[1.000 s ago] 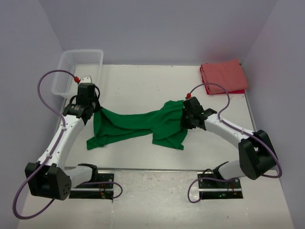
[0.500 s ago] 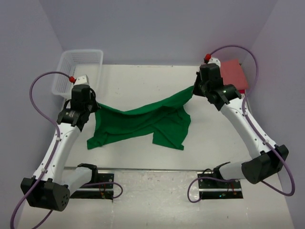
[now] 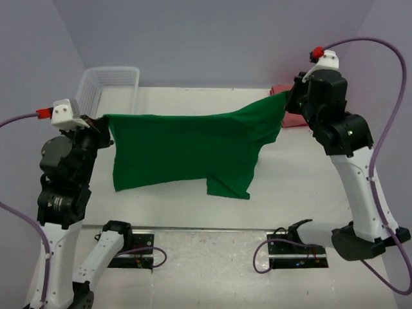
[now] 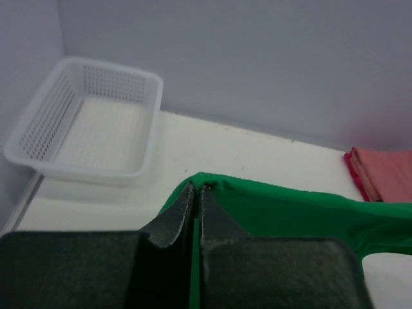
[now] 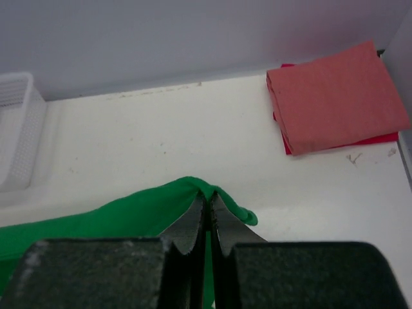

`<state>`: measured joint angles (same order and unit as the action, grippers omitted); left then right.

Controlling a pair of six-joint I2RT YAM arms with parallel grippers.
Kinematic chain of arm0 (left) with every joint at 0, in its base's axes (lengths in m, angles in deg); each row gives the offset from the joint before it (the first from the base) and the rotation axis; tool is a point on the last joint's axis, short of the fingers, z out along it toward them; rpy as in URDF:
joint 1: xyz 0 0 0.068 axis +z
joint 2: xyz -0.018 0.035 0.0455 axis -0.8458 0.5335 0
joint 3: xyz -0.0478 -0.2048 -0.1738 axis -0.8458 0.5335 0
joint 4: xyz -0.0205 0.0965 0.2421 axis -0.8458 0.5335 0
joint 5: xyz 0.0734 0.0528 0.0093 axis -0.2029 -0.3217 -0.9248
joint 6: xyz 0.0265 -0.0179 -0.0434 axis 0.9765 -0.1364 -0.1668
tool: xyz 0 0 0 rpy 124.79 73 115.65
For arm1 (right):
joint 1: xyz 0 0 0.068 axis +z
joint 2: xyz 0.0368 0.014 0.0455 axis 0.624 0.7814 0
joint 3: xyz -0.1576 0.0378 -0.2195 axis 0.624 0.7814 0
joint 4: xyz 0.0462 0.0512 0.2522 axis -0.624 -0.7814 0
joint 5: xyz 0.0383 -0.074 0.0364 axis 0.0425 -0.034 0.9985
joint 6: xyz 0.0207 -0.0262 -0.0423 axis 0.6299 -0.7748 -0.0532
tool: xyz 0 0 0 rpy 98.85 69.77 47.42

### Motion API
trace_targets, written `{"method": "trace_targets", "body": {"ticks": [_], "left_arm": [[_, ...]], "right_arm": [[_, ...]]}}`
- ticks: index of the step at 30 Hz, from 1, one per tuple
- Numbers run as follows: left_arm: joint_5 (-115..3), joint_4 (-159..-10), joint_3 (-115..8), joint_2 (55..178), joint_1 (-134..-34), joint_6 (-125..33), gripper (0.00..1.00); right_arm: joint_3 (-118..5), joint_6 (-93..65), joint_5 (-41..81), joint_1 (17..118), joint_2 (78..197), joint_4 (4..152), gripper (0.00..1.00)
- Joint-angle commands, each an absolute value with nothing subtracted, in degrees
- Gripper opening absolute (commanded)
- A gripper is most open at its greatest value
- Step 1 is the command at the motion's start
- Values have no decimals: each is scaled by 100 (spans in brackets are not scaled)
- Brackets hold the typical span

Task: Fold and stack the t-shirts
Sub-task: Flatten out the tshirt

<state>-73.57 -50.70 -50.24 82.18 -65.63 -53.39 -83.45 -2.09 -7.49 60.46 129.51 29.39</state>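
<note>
The green t-shirt [image 3: 187, 149] hangs spread in the air between both arms, its lower edge near the table. My left gripper [image 3: 106, 120] is shut on its left top corner; the cloth [image 4: 283, 209] is pinched between the fingers [image 4: 197, 193]. My right gripper [image 3: 288, 98] is shut on the right top corner, where green cloth [image 5: 129, 209] bunches at the tips [image 5: 207, 199]. The salmon-red t-shirt [image 5: 335, 96] lies folded at the table's far right corner, mostly hidden behind the right arm in the top view [image 3: 282, 90].
A white mesh basket [image 3: 109, 87] stands at the far left corner, seen empty in the left wrist view [image 4: 90, 122]. Purple walls close in the table [image 3: 193, 103] on three sides. The arm bases [image 3: 129, 248] sit at the near edge.
Both arms have risen and drawn apart. The green t-shirt has gone from sagging on the table to hanging stretched out in the air between them.
</note>
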Motion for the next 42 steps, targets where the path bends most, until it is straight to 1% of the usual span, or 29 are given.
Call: {"method": "trace_targets", "body": {"ticks": [1, 3, 6, 7, 9, 13, 15, 18, 20, 22, 23, 26, 27, 29, 30, 32, 34, 35, 39, 40, 42], "left_arm": [[-6882, -5621, -5469, 7925, -6523, -4924, 0], [-6593, -5709, -5601, 7802, -6531, -4731, 0], [-6145, -5779, -5909, 7582, -6523, -4564, 0], [-6021, -5806, -6075, 7494, -6523, -4528, 0], [-5662, -5850, -6356, 7432, -6531, -4502, 0], [-5247, -5859, -6804, 7318, -6523, -4519, 0], [-5107, -5841, -7016, 7318, -6531, -4537, 0], [-5106, -5850, -7026, 7335, -6523, -4581, 0], [-5229, -5903, -6867, 7396, -6523, -4616, 0], [-5343, -5982, -6491, 7554, -6523, -4625, 0], [-5483, -6077, -6115, 7624, -6523, -4712, 0], [-5825, -6629, -5332, 7923, -6523, -4879, 0], [-5905, -6789, -4894, 8028, -6523, -4932, 0], [-6046, -7297, -4514, 8458, -6523, -5107, 0], [-6038, -7439, -4338, 8826, -6523, -5143, 0], [-6248, -7886, -4188, 9197, -6523, -5143, 0], [-6415, -7994, -4160, 9742, -6523, -5065, 0], [-6598, -8351, -4126, 9909, -6523, -5038, 0], [-6758, -8732, -4336, 10700, -6505, -4854, 0], [-6837, -8863, -4441, 11075, -6435, -4784, 0], [-6707, -8987, -4555, 11656, -6313, -4792, 0]], "right_arm": [[-8885, -546, -655, 6172, 12242, 2736, 0], [-9131, -643, -489, 6190, 12066, 2517, 0], [-9956, -775, -234, 6243, 11890, 2052, 0], [-10454, -810, -146, 6243, 11872, 1937, 0], [-11210, -863, 231, 6243, 11872, 1638, 0], [-11978, -768, 1066, 6243, 11846, 1426, 0], [-12137, -697, 1514, 6252, 11785, 1453, 0], [-11990, -565, 1867, 6252, 11705, 1654, 0], [-11865, -530, 1859, 6252, 11749, 1812, 0], [-11550, -521, 1631, 6252, 11837, 1935, 0], [-11462, -512, 1491, 6252, 11907, 2023, 0], [-11075, -582, 1122, 6243, 12354, 2321, 0], [-11048, -704, 1025, 6243, 12738, 2366, 0], [-11275, -784, 647, 6234, 13241, 2376, 0], [-11468, -898, 594, 6156, 13722, 2428, 0], [-11855, -986, 593, 6094, 14243, 2437, 0], [-12330, -1083, 759, 5867, 14944, 2481, 0], [-12436, -1101, 969, 5778, 15157, 2612, 0], [-12349, -1224, 1515, 5338, 16002, 3122, 0], [-12323, -1241, 1707, 5225, 16325, 3262, 0], [-12209, -1268, 1840, 5101, 16573, 3517, 0]]}}
